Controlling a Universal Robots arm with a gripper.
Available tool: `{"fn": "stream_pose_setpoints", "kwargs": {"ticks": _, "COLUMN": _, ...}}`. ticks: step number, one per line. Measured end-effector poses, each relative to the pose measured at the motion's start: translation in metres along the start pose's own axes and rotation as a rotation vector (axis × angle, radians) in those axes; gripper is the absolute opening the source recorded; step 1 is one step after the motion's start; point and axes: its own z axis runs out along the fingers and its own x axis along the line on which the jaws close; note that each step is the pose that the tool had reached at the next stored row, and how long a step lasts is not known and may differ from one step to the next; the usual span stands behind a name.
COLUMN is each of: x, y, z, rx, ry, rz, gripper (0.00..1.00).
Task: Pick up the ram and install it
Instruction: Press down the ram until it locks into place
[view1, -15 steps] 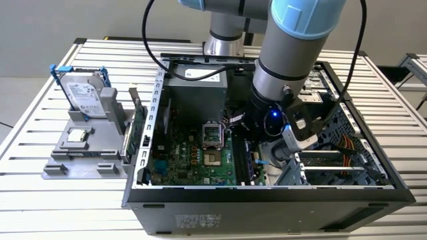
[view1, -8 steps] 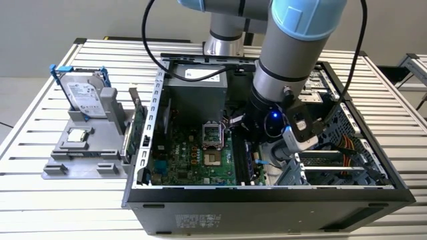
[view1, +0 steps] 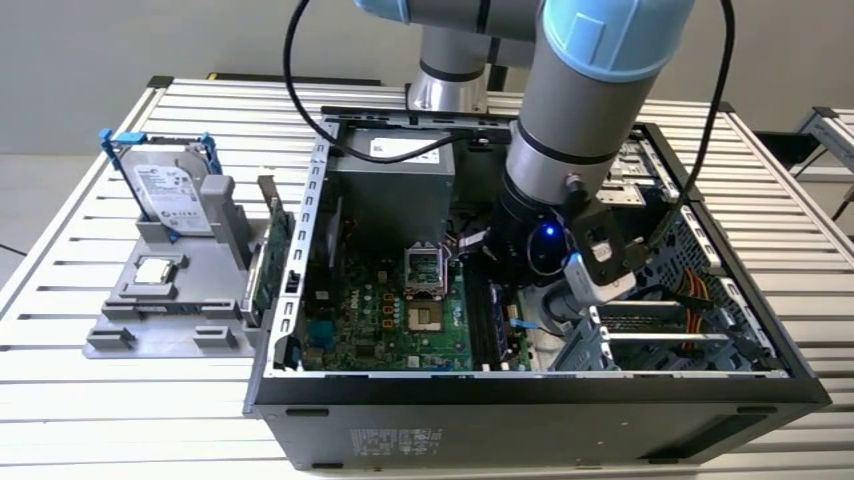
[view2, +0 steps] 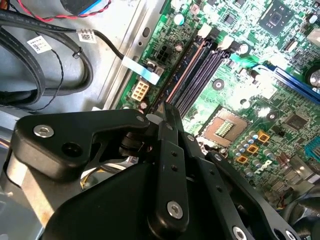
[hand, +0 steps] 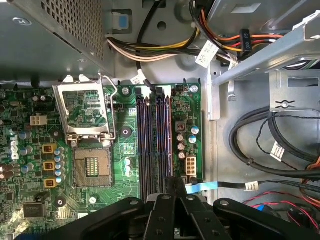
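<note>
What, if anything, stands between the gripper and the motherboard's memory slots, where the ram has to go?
Nothing visible. In the first wrist view the gripper sits right at the end of the memory slots; the pale-blue cable lies beside them, not across.

matt black end effector (view2: 167, 112), bare-metal case (view1: 534, 385)

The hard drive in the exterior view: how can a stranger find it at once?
Start at the open computer case on the slatted table, then look to the exterior view's left, at the grey stand. The hard drive stands upright there. It alone is a silver box in a blue bracket.
</note>
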Motion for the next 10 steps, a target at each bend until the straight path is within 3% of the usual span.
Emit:
{"fn": "stream_pose_setpoints", "kwargs": {"ticks": 4, "x": 0.0014, "y": -0.0003, "z": 0.0001, "rx": 0.0002, "ry": -0.0006, "rz": 0.066, "gripper": 0.0}}
{"fn": "stream_pose_setpoints", "kwargs": {"ticks": 10, "x": 0.0018, "y": -0.0003, "z": 0.0001, "rx": -0.0017, "ry": 0.0006, "rz": -0.035, "gripper": 0.0}}
